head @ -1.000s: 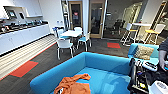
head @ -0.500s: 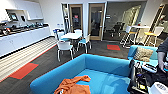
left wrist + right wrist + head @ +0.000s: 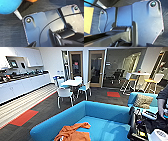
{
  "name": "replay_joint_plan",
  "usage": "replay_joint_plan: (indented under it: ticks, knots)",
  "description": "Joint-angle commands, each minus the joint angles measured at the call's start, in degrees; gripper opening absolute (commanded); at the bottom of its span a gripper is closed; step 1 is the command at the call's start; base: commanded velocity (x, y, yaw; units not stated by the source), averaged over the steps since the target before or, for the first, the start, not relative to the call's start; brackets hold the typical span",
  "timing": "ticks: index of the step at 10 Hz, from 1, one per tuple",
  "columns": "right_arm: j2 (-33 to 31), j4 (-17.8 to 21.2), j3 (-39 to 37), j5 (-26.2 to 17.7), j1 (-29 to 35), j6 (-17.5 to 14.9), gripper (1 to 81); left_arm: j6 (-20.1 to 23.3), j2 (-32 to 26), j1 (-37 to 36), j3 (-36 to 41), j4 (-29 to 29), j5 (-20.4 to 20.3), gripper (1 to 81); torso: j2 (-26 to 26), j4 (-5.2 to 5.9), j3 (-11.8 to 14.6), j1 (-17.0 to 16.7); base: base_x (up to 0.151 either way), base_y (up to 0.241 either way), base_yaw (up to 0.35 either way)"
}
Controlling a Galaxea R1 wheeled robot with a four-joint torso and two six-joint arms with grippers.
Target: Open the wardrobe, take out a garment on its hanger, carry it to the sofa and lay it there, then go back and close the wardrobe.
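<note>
Orange fleece, the one garment [image 3: 72, 133], lay crumpled on the seat of the turquoise sofa [image 3: 100, 113], near its front edge. Whether either gripper was clenched or released could not be told. Beyond stood two white tables [image 3: 71, 82], one smaller blue seat [image 3: 136, 95] with one patterned cushion [image 3: 143, 101], and two red floor patches [image 3: 23, 117].

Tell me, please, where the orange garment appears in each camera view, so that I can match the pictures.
Head view: the garment lies crumpled on the seat of the sofa, at the lower middle edge.
Left wrist view: an orange patch at the top edge, beside the sofa's blue corner; probably the garment.
Right wrist view: I cannot identify it.
Shared landmark: the turquoise sofa.
</note>
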Motion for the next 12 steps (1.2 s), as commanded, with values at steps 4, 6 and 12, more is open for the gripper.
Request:
replay_joint_plan:
  ticks: [4, 6, 12]
  knots:
    - [0.5, 0.5, 0.6, -2.9, 1.7, -0.1, 81.1, 0.1, -0.1, -3.0, -0.1, 0.4, 3.3, 81.1, 0.0, 0.0, 0.0, 0.1, -0.076, 0.0, 0.0]
    - [0.6, 0.4, 0.7, -2.9, 1.8, -0.2, 81.1, 0.1, -0.3, -3.0, -0.1, 0.3, 3.3, 81.1, 0.0, 0.0, 0.0, 0.1, -0.077, 0.0, 0.0]
    - [0.6, 0.4, 0.7, -2.9, 1.7, -0.3, 81.1, 0.1, -0.3, -2.9, -0.1, 0.4, 3.3, 81.1, -0.1, 0.0, 0.0, 0.1, -0.026, 0.0, 0.0]
